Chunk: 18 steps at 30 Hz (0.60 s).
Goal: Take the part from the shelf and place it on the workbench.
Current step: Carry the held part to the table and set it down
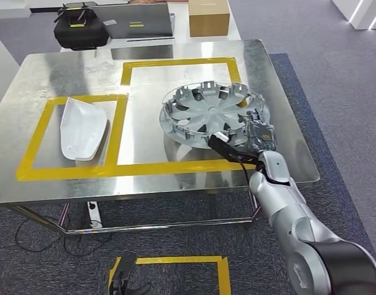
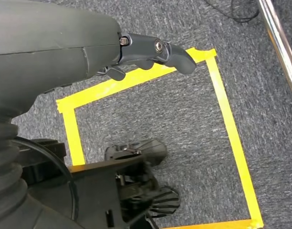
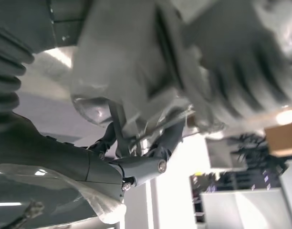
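The right hand [image 1: 259, 134] is reaching in from the near right corner of the workbench [image 1: 47, 74] and is gripping the near rim of the wheel cover [image 1: 209, 110], fingers wrapped over the edge and thumb beneath. In the right wrist view the fingers [image 3: 144, 164] are hooking round a rib of the cover's underside, though that picture is blurred. The left hand [image 2: 151, 50] is hanging low beside the robot over the carpet, holding nothing, its fingers loosely apart.

The wheel cover is sitting partly inside the larger yellow tape rectangle [image 1: 177, 62] on the workbench, over that rectangle's right side; its near edge is looking slightly lifted off the steel, so I am judging it as not fully set down yet. It is probably a light, stiff plastic disc, thin at the spokes and with small clip tabs round the rim that could snap or catch. The smooth silver face is likely slippery, so the rim between tabs is the sensible place to hold, and lowering it flat should be avoiding a clatter.

Left of the wheel cover, a white moulded part [image 1: 83, 129] is lying in a smaller taped rectangle. The workbench top is bare, shiny sheet steel. Beyond the wheel cover, past the far edge, a black case [image 1: 79, 27] and a cardboard box [image 1: 208, 17] are standing on another surface, with grey carpet all around.
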{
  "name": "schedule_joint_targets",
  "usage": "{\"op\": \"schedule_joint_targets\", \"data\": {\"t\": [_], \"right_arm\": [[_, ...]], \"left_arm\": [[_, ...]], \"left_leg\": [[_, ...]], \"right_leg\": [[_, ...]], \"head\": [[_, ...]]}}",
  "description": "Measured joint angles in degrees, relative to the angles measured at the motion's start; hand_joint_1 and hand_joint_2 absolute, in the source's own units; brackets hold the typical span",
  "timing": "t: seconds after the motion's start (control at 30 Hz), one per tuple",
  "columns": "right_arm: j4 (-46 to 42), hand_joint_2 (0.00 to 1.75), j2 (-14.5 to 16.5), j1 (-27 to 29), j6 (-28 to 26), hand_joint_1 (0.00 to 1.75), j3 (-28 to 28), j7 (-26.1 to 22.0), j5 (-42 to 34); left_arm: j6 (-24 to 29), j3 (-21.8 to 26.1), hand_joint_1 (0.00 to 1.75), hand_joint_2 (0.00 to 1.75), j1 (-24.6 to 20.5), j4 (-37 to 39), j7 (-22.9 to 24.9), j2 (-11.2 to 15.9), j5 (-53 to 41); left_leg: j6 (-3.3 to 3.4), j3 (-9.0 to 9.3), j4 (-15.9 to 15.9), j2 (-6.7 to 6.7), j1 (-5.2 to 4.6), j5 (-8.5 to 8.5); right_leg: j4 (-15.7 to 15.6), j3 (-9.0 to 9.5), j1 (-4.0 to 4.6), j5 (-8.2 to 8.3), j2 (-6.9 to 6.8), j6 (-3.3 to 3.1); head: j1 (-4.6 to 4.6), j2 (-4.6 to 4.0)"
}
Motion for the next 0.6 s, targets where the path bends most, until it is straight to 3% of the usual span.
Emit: {"op": "schedule_joint_targets", "data": {"t": [0.07, 0.1, 0.13, 0.17, 0.23, 0.3, 0.4, 0.47, 0.6], "right_arm": [[0.77, 0.0, 0.33, -0.14, 2.54, 0.0, 0.68, -0.84, 0.26], [1.16, 0.0, 0.52, -0.15, 3.8, 0.0, 1.07, -1.25, 0.44], [1.48, 0.0, 0.7, -0.16, 4.99, 0.0, 1.47, -1.62, 0.61], [1.74, 0.0, 0.86, -0.21, 5.98, 0.0, 1.86, -1.94, 0.75], [2.08, 0.0, 1.33, -0.52, 7.65, 0.0, 2.69, -2.54, 0.96], [2.37, 0.0, 1.84, -1.16, 9.03, 0.0, 3.54, -3.09, 1.18], [2.61, 0.0, 2.55, -1.89, 10.68, 0.0, 4.82, -3.85, 1.68], [2.66, 0.0, 2.85, -2.34, 11.82, 0.0, 5.81, -4.31, 2.28], [2.97, 0.0, 3.08, -3.26, 14.07, 0.0, 8.34, -5.32, 3.38]], "left_arm": [[-0.01, 0.0, 0.0, 0.0, 0.04, 0.0, -0.01, 0.04, -0.01], [-0.03, 0.01, 0.0, 0.0, 0.08, 0.0, -0.02, 0.06, -0.02], [-0.07, 0.01, 0.0, 0.0, 0.1, 0.0, -0.06, 0.08, -0.02], [-0.1, 0.02, 0.0, 0.0, 0.11, 0.0, -0.11, 0.1, -0.03], [-0.19, 0.02, 0.0, 0.0, 0.08, 0.0, -0.27, 0.16, -0.05], [-0.29, 0.02, 0.0, 0.0, -0.01, 0.0, -0.42, 0.21, -0.05], [-0.45, 0.07, 0.0, 0.0, -0.05, 0.0, -0.56, 0.27, -0.04], [-0.56, 0.12, 0.0, 0.0, -0.06, 0.0, -0.66, 0.25, -0.03], [-0.7, 0.2, 0.0, 0.0, -0.02, 0.0, -0.88, 0.26, 0.0]], "left_leg": [[-0.19, -3.55, 7.63, 0.0, 0.0, -3.2], [-0.17, -4.96, 10.41, 0.0, -0.01, -3.85], [-0.06, -5.49, 11.18, 0.0, -0.02, -3.37], [0.14, -5.0, 9.75, 0.0, -0.05, -1.84], [0.91, -1.88, 2.56, 0.0, -0.26, 2.43], [1.58, 0.75, -3.32, 0.0, -0.55, 4.44], [1.91, 1.48, -5.26, 0.01, -0.61, 4.2], [2.27, 1.88, -5.95, 0.05, -0.27, 4.52], [2.61, 2.14, -6.21, 0.08, -0.07, 4.65]], "right_leg": [[0.01, 0.13, 0.1, -0.14, 0.04, -0.36], [0.02, 0.25, 0.18, -0.21, 0.08, -0.46], [0.03, 0.4, 0.27, -0.29, 0.12, -0.54], [0.03, 0.61, 0.36, -0.4, 0.16, -0.59], [0.01, 1.11, 0.51, -0.66, 0.24, -0.58], [0.07, 1.18, 0.7, -0.84, 0.38, -0.31], [-0.1, 0.79, 0.71, -0.8, 0.42, 0.49], [1.27, -0.03, 0.69, -1.93, 0.35, 1.14], [13.61, -6.16, 0.32, -7.06, 0.22, 2.15]], "head": [[-0.07, 0.0], [-0.07, 0.0], [-0.07, 0.0], [-0.07, 0.0], [-0.05, 0.0], [-0.03, 0.0], [-0.07, 0.0], [0.07, 0.0], [0.34, 0.0]]}}
